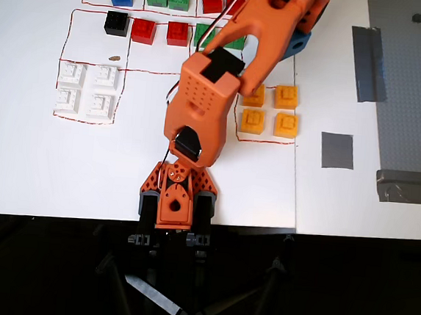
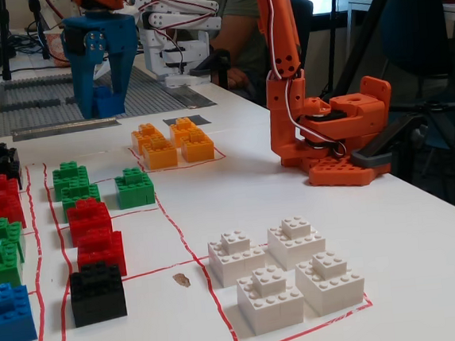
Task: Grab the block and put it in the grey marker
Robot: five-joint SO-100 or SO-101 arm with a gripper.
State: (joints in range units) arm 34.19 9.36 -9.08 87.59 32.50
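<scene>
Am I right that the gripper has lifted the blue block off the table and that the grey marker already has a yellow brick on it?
Only partly. In the fixed view the gripper does hold the blue block above the table, but the overhead view shows the grey marker bare; the four yellow bricks sit in their red-lined square beside it.
</scene>
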